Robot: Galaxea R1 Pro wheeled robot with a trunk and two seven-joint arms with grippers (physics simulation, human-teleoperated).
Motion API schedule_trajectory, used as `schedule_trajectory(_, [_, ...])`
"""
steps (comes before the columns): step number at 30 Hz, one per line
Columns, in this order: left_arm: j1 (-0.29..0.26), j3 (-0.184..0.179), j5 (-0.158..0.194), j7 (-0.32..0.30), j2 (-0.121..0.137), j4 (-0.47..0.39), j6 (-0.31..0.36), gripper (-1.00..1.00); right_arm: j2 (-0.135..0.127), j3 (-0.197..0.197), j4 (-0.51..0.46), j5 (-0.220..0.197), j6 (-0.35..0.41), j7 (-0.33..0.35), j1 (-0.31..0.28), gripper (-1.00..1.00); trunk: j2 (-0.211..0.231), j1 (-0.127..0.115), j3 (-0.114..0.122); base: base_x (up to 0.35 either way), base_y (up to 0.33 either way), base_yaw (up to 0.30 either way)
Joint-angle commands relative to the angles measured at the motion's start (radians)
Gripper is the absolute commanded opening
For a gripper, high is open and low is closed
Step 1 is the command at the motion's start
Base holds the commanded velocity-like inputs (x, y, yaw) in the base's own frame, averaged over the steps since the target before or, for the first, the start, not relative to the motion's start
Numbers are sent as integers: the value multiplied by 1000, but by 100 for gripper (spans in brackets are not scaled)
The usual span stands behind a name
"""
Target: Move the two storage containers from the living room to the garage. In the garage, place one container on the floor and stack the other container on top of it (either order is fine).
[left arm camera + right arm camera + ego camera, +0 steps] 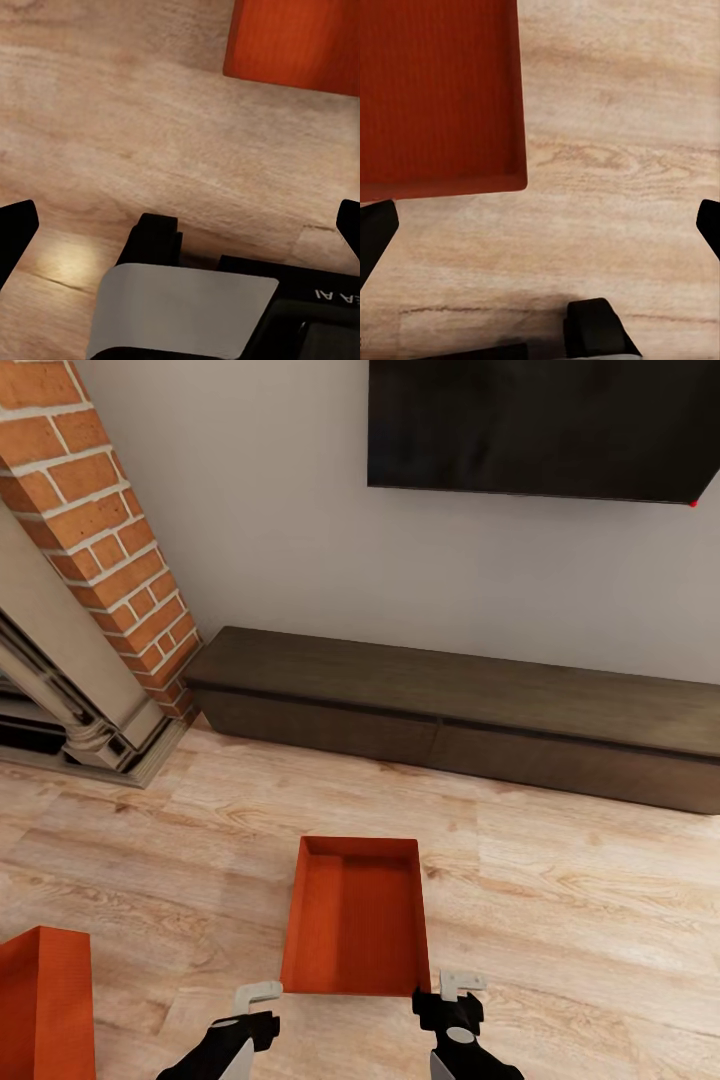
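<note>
The left gripper [262, 1005] and right gripper [448, 997] hang low over the light wood-plank floor [560, 920], each just beside a near corner of an orange-red rectangular open-top plastic bin [357, 915]. In both wrist views the black fingertips [16, 229] [375, 229] stand at opposite edges of the frame, so both sets of jaws are spread wide and hold nothing. Neither touches the bin; bare planks lie between the fingers.

This bin sits flat on the floor, centred between the arms, its long side running away from the robot. A second, alike orange-red bin [40, 1005] rests on the floor well to the left, cut by the frame edge.

Beyond the bins a long low dark wooden cabinet [460, 710] runs along the grey wall under a black wall-mounted TV [540, 425]. A red brick fireplace [100, 530] stands at the left.
</note>
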Motion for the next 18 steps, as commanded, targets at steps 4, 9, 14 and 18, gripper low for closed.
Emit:
schedule_trajectory(4, [0,-8,10,7,1,-2,5,100,0,8,1,-11,5,-4,-1,100,0,0,-1,0,0,0])
schedule_trajectory(9, [0,-9,10,7,1,-4,5,100,0,8,1,-10,4,-3,-1,100,0,0,-1,0,0,0])
schedule_trajectory(14, [0,-10,9,7,1,-6,4,100,0,8,1,-10,5,-1,-1,100,0,0,-1,0,0,0])
schedule_trajectory(18, [0,-7,12,7,2,-6,3,100,0,9,1,-10,6,0,-1,100,0,0,-1,71,0,0])
